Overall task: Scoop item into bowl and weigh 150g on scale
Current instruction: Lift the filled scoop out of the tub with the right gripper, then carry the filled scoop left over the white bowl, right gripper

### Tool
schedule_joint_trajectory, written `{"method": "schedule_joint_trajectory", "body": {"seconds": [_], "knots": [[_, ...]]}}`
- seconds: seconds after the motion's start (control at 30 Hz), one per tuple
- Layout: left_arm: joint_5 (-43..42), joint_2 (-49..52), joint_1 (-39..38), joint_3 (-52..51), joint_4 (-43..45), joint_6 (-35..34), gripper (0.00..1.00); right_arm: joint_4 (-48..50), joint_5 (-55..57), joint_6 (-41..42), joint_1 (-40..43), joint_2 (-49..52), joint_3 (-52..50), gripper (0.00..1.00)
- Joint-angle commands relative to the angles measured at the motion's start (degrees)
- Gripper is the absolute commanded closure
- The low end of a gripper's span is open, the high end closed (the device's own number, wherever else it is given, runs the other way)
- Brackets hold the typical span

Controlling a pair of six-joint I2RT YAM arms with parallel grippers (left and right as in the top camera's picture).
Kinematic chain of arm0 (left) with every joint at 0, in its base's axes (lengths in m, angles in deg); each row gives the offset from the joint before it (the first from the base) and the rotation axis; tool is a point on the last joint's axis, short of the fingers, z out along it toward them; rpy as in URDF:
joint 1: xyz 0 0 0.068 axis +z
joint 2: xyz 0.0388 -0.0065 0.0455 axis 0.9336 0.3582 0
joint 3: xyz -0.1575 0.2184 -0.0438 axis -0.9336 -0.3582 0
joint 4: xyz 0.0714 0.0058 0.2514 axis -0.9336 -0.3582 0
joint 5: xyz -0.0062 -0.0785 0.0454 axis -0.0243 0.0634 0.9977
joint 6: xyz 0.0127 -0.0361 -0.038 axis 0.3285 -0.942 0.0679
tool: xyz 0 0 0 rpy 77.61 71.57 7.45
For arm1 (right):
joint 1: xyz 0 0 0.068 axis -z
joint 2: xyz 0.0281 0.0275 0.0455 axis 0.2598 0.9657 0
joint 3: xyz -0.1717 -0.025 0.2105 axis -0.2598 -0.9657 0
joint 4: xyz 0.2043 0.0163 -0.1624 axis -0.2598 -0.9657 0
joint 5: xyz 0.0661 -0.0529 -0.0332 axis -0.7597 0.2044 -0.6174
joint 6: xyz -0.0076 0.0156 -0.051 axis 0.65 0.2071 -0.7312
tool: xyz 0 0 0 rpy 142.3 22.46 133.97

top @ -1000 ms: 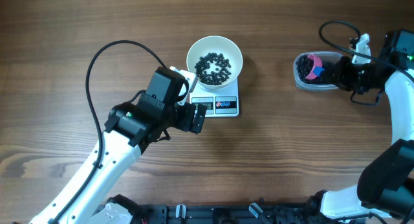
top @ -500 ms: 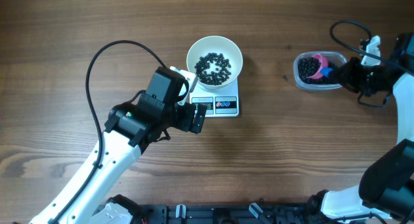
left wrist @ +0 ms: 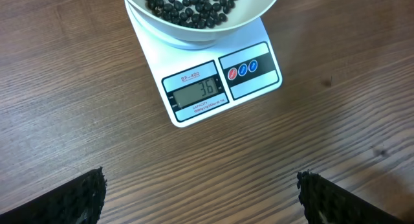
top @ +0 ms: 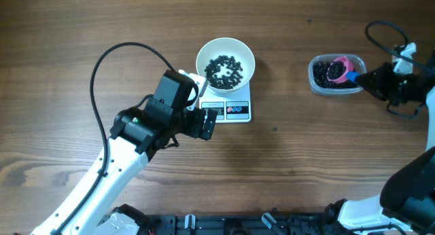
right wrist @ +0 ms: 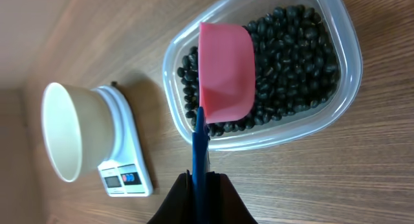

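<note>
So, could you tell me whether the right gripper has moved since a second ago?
Yes: the right gripper has drawn rightward, away from the tub, gripping the scoop.

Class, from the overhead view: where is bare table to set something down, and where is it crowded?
Free: the table between scale and tub; the front strip below the scale. Crowded: left gripper beside the scale, right gripper holding the scoop at the tub.

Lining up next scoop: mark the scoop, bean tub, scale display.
scoop (right wrist: 226,72), right wrist view, pink cup
bean tub (right wrist: 352,72), right wrist view, clear rim
scale display (left wrist: 197,90), left wrist view, grey LCD
</note>
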Motion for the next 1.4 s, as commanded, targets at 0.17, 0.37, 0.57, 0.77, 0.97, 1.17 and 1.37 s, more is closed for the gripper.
{"method": "schedule_joint_trajectory", "body": {"seconds": [0.17,0.37,0.57,0.77,0.97,1.17,1.37], "knots": [[-0.5,-0.4,0.2,1.1,0.0,1.3,0.00,-0.4,-13.0,-0.1,4.7,0.4,0.2,0.96],[-0.5,-0.4,0.2,1.1,0.0,1.3,0.00,-0.3,-20.6,-0.2,6.0,0.4,0.2,0.96],[-0.5,-0.4,0.2,1.1,0.0,1.3,0.00,-0.6,-27.8,-0.1,6.0,0.4,0.2,0.96],[-0.5,-0.4,0.2,1.1,0.0,1.3,0.00,-2.8,-32.1,-0.2,5.9,0.4,0.2,0.96],[-0.5,-0.4,0.2,1.1,0.0,1.3,0.00,-3.8,-38.4,-1.4,4.4,0.4,0.2,0.96],[-0.5,-0.4,0.2,1.1,0.0,1.3,0.00,-3.4,-43.7,-1.0,-0.5,0.4,0.2,0.96],[-0.5,-0.4,0.2,1.1,0.0,1.3,0.00,2.2,-43.6,7.0,-8.0,0.4,0.2,0.96]]}}
